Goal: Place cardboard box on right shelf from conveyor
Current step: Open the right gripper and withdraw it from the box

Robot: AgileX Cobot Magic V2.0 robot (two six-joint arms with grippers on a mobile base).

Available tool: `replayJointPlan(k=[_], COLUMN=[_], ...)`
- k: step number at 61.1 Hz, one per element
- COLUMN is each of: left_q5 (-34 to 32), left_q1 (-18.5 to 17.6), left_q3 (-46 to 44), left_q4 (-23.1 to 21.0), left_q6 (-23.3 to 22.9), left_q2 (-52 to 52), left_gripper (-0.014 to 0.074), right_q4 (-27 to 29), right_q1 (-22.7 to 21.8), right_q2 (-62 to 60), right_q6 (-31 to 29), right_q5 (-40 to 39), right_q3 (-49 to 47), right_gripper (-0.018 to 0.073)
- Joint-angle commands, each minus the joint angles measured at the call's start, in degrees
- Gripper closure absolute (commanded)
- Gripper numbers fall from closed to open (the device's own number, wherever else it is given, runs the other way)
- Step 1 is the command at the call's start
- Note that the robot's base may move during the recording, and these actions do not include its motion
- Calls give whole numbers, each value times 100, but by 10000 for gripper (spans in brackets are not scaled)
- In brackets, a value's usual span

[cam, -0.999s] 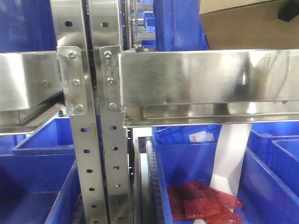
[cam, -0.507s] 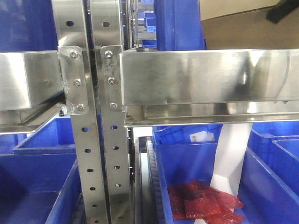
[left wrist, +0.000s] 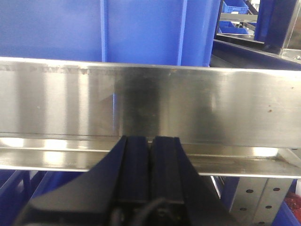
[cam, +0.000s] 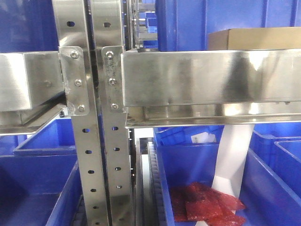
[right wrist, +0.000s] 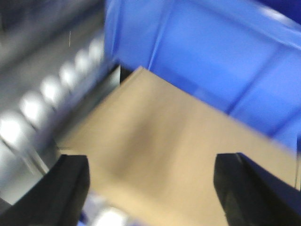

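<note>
So the cardboard box [cam: 254,38] now sits level on the right shelf [cam: 211,77] at 1 o'clock; a second ago it hung higher, tilted, with a black finger on it. Right gripper [right wrist: 150,188] fingers are spread wide, released above it. Left gripper [left wrist: 150,160] fingers are pressed together, empty.

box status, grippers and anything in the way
Left gripper shut, empty, facing the shelf beam. Right gripper open, clear above the box. Box rests level on the shelf, against a blue bin. Nothing in the way.
</note>
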Motion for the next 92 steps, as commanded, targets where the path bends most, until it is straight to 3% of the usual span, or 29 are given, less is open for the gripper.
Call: replayJointPlan(k=[1,13,21,35,45,86,92], left_q5=[-493,-493,-493,-493,-493,-493,-493], left_q1=[23,23,23,23,23,23,23], left_q3=[56,56,56,56,56,56,56], left_q4=[-34,-34,-34,-34,-34,-34,-34], left_q6=[2,2,2,2,2,2,2], left_q2=[-74,-74,-74,-74,-74,-74,-74], left_gripper=[713,712,712,713,713,713,713], right_q4=[198,198,198,198,198,193,-417], right_q1=[-15,-15,-15,-15,-15,-15,-15], right_q2=[-840,-2350,-3378,-4679,-5280,-5325,-5338], right_q6=[848,1111,1203,1928,1960,1960,2148], right_q5=[-777,-1611,-1699,-2156,-2228,-2036,-2111], right_q3=[295,1738,2575,3657,4100,4225,4232], right_gripper=[32,338,504,501,501,501,501])
